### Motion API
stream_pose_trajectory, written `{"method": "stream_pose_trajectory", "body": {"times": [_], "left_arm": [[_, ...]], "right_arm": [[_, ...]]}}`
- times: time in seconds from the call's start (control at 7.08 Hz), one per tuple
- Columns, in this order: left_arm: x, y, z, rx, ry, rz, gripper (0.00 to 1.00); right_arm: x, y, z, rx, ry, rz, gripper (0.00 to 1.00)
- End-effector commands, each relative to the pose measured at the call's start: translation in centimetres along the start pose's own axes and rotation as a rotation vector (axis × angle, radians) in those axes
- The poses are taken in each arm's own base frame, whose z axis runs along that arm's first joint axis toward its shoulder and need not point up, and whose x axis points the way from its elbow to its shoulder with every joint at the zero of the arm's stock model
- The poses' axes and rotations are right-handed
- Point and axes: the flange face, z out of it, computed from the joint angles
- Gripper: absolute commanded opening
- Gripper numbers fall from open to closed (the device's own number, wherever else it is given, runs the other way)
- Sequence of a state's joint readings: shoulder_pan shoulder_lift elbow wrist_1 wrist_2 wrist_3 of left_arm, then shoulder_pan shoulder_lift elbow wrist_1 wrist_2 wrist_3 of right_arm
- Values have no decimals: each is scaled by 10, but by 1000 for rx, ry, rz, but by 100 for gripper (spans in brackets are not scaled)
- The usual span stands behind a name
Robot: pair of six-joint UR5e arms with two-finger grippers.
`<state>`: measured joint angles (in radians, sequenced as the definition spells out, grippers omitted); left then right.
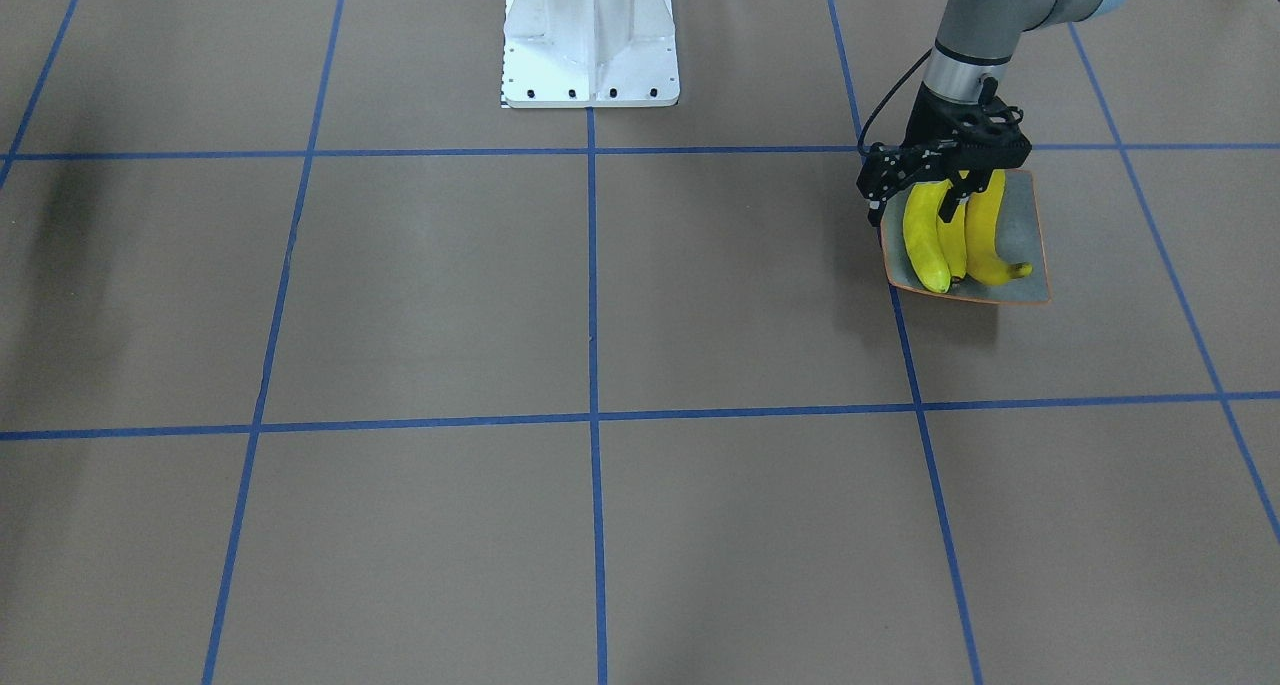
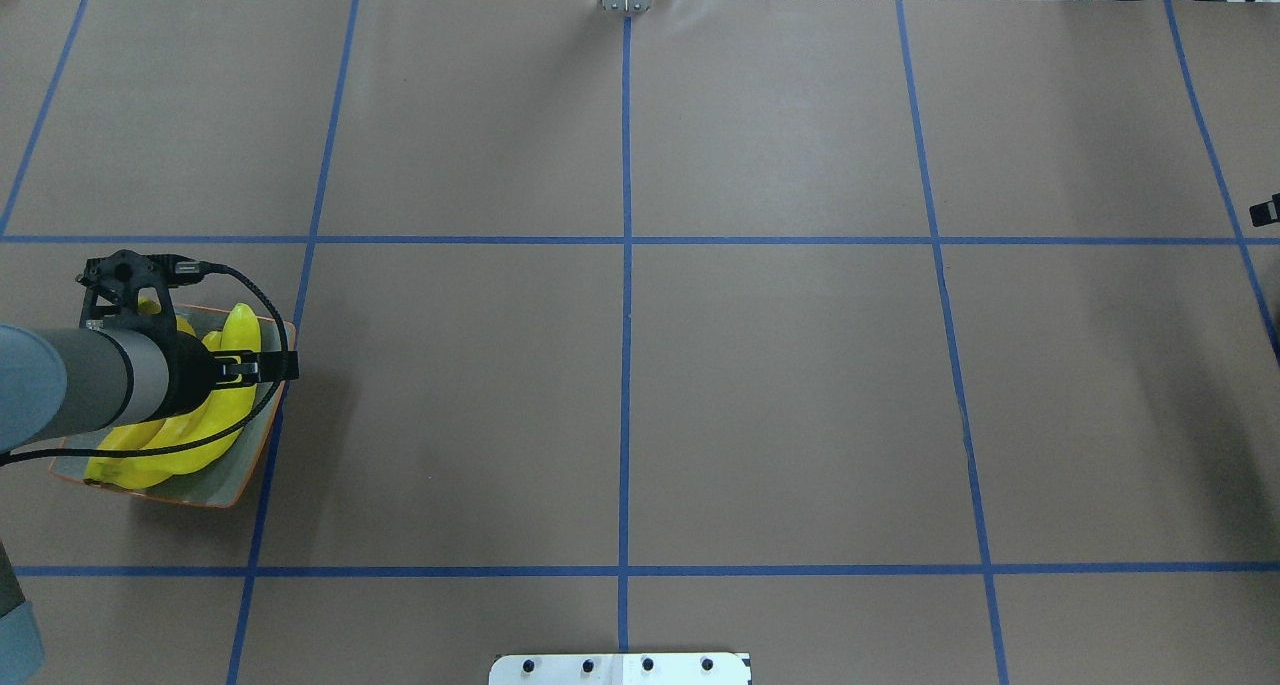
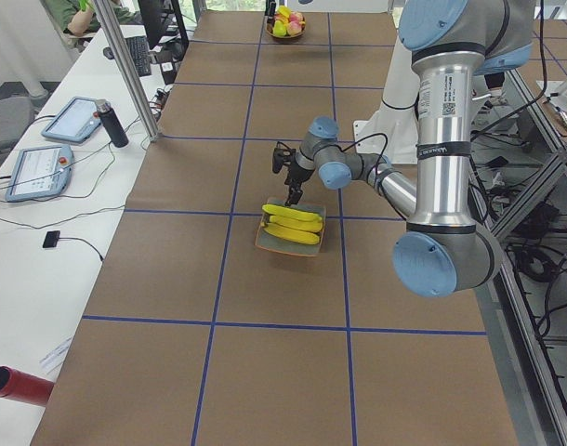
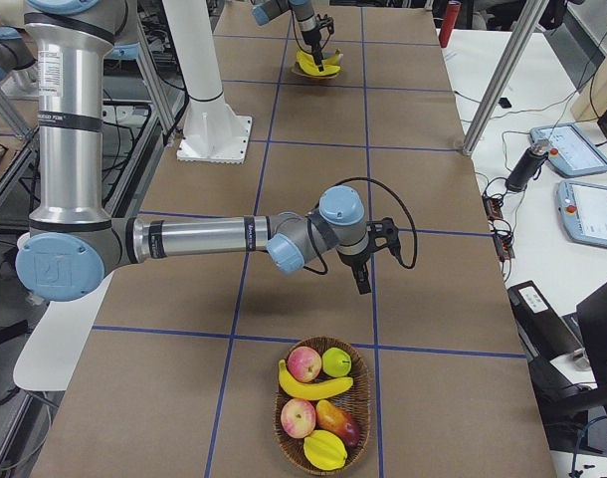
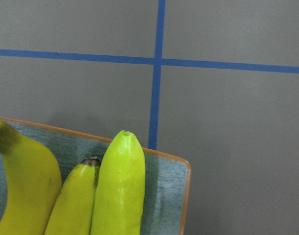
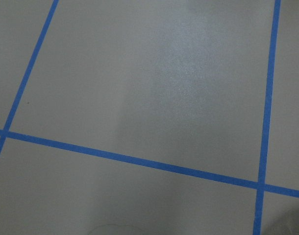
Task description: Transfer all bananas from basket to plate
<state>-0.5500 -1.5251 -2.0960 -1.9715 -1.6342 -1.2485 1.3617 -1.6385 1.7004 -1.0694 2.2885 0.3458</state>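
Yellow bananas (image 1: 925, 235) crowd the plate (image 1: 1020, 225) at upper right of frame. Left fingers (image 1: 953, 197) sit above them; they are wide open.

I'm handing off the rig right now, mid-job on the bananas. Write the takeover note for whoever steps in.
Left gripper: low over the square grey-blue, orange-rimmed plate, fingers above the bananas. It is open.
Right gripper: above bare table, short of the woven brown basket. It is open and empty.
Done: three yellow bananas lie on the plate.
Left: one yellow banana is in the basket among other fruit and needs moving to the plate.
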Motion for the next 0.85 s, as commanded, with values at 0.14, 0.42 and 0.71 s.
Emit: {"method": "stream_pose_trajectory", "body": {"times": [0.14,0.42,0.71], "left_arm": [[28,-34,-14,-9,-32,90,100],[39,-36,-9,-16,-38,89,100],[43,-38,1,-17,-46,83,100]], "right_arm": [[62,13,-14,-97,77,-125,100],[137,46,0,-167,89,-198,100],[182,87,-3,-182,40,-133,100]]}}
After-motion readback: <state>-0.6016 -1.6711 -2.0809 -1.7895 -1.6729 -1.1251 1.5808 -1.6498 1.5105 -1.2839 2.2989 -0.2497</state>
